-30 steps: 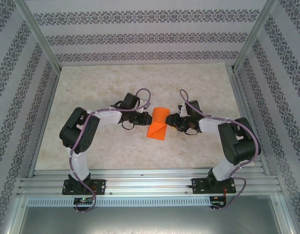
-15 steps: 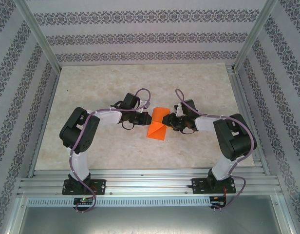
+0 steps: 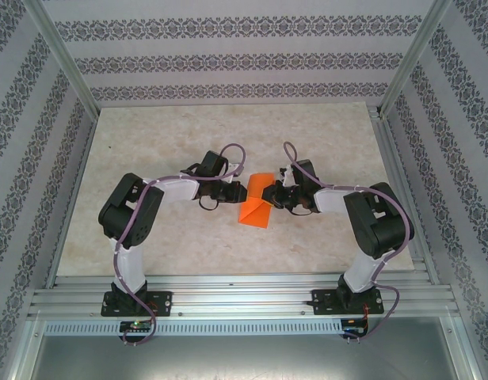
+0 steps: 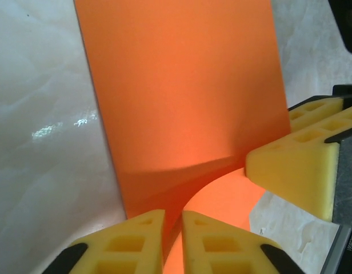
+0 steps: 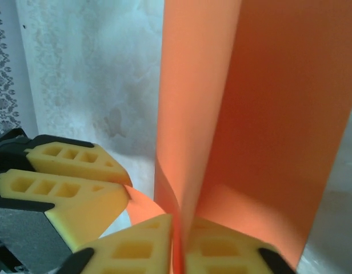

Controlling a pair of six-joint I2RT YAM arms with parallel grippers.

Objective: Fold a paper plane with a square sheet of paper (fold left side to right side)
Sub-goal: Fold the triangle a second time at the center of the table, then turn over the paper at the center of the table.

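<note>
The square sheet of paper [image 3: 255, 209] is bright orange and lies mid-table, with one flap lifted and curled over itself. My left gripper [image 3: 238, 192] meets its left edge. In the left wrist view the yellow fingers [image 4: 136, 240] are closed to a narrow slit around the raised orange edge [image 4: 182, 85]. My right gripper [image 3: 268, 195] comes in from the right. In the right wrist view its pads [image 5: 136, 245] are pressed together on the doubled paper [image 5: 279, 114]. Each wrist view also shows the other gripper's yellow fingers [image 4: 296, 165] [image 5: 67, 171] close beside the paper.
The paper rests on a pale marble-look tabletop [image 3: 165, 142]. Patterned walls [image 3: 228, 59] enclose the back and both sides. Aluminium rails [image 3: 244, 301] run along the near edge by the arm bases. Bare table lies behind and in front of the grippers.
My right gripper has moved left onto the paper's right edge and shut on it. The left arm has stayed in place, its fingers parting very slightly.
</note>
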